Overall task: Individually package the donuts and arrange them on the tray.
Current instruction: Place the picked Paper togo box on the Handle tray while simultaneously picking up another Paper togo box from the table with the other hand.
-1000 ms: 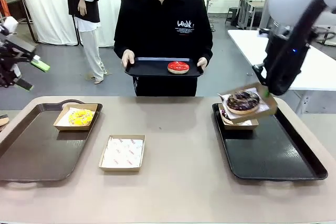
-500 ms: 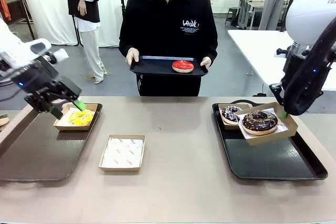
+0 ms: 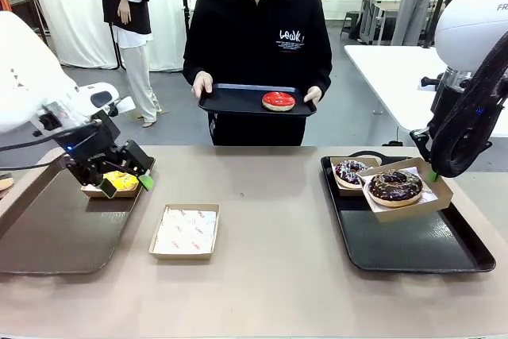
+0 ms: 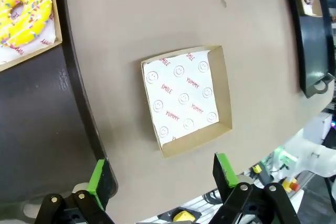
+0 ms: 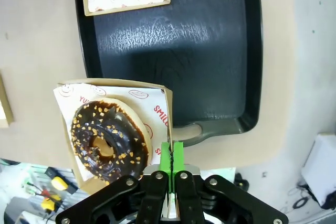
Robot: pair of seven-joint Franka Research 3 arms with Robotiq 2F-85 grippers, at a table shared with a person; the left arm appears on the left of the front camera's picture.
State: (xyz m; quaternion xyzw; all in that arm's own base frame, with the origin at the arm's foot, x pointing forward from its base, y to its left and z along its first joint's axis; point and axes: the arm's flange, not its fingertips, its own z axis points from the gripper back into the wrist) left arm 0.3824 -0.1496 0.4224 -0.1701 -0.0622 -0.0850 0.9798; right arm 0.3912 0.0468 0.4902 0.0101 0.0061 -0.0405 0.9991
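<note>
My right gripper is shut on the rim of a cardboard box holding the dark chocolate donut, just above the right black tray. In the right wrist view the gripper pinches the box wall beside that donut. The sprinkled donut sits boxed at the tray's far corner. My left gripper hangs open nearer than the boxed yellow donut on the left tray. The left wrist view has the yellow donut at top left. A person holds a tray with the red donut.
An empty paper-lined box lies on the table between the trays, and it is also ahead of the open fingers in the left wrist view. The near half of the right tray is bare. A white table stands at the back right.
My left arm came down from the upper left to hover nearer than the yellow donut's box. My right gripper carried the chocolate donut's box right and lower over the black tray.
</note>
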